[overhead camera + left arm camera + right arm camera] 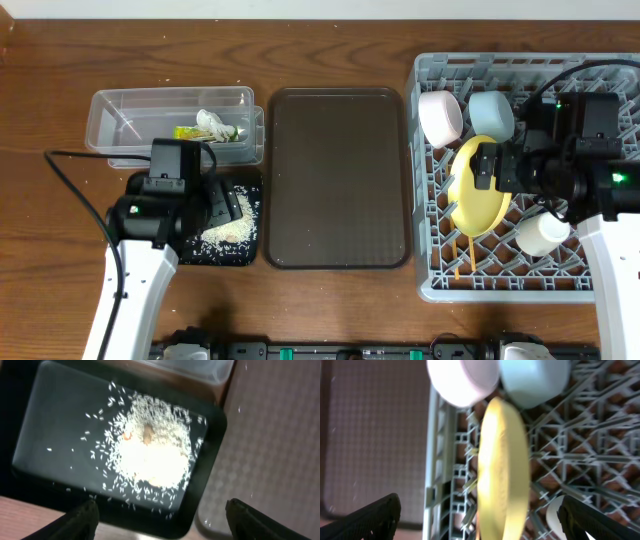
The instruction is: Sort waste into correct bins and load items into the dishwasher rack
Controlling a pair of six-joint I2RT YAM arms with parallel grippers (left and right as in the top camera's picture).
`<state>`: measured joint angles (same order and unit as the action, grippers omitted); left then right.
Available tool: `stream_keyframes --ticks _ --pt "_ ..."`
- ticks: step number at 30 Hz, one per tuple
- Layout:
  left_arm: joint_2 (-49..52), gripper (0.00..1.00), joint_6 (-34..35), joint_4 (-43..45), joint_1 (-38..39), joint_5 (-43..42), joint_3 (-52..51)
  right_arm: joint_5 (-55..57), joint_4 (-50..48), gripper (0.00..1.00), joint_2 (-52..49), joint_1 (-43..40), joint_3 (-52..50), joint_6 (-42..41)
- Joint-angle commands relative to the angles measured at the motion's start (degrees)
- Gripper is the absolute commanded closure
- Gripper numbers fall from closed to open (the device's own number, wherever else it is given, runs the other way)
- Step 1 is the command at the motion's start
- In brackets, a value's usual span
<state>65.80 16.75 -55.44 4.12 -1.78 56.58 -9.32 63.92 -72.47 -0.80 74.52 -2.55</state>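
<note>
Far L of table (330,310): plastic tub (120,125) at back, w/ snack wrapper (190,131) + crumpled scrap (211,122) inside. Just in front of it, shallow tray (225,255), rice (232,228) heaped toward its R side. Centre: serving tray (338,180), btwn those two and dishwasher rack (520,292) on R. In rack: left bowl (440,117) beside right bowl (491,113) at back, plate (478,195) on edge just in front, cup (541,232) to plate's R.

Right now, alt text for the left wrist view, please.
A heap of rice lies in the black tray, stray grains scattered around it. The left gripper is open over the tray's lower edge; a corner of the clear tub shows at top, the brown tray at right.
</note>
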Motion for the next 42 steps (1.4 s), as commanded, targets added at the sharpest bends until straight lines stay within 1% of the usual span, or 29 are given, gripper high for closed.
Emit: stream_keyframes --ticks 1,4,8,12,14,18,20,22,26,34,42 --pt "1.8 0.13 -3.7 -5.0 -0.3 -2.3 3.3 -4.5 1.6 0.01 -0.1 -0.9 0.2 2.8" --pt "1.3 0.13 -3.6 -10.8 -0.3 -2.3 3.6 0.2 3.3 0.01 0.9 -0.9 0.2 -1.0" --pt "-3.5 0.13 -3.8 -12.7 -0.3 -2.3 3.5 1.8 4.3 0.01 4.7 -0.9 -0.7 -2.1" --pt "-13.7 0.13 -5.4 -10.4 -0.3 -2.3 3.0 1.8 2.8 0.01 11.0 -0.9 -4.2 -2.1" --pt "-20.3 0.13 -7.4 -8.4 -0.3 -2.1 2.1 1.6 -0.2 0.01 15.4 -0.8 -8.0 -2.1" --pt "-32.0 0.13 -7.7 -4.9 -0.3 -1.4 -0.5 2.0 -6.9 0.01 25.2 -0.7 -16.1 -2.1" --pt "-36.9 0.04 -7.7 -3.7 -0.3 -1.4 -2.0 2.1 -8.7 0.01 29.4 -0.7 -19.4 -2.1" --pt "-40.2 0.04 -7.7 -3.1 -0.3 -1.4 -2.4 2.0 -8.8 0.01 32.6 -0.7 -21.7 -2.1" --pt "-43.2 0.04 -7.7 -2.5 -0.3 -1.5 -2.4 2.0 -6.9 0.01 35.6 -0.7 -23.6 -2.1" --pt "-43.4 0.04 -7.7 -2.8 -0.3 -1.5 -2.4 2.0 -0.7 0.01 35.7 -0.7 -23.7 -2.1" --pt "-43.4 0.03 -7.7 -2.8 -0.3 -1.5 -2.4 2.0 0.0 0.01 35.7 -0.7 -23.7 -2.1"
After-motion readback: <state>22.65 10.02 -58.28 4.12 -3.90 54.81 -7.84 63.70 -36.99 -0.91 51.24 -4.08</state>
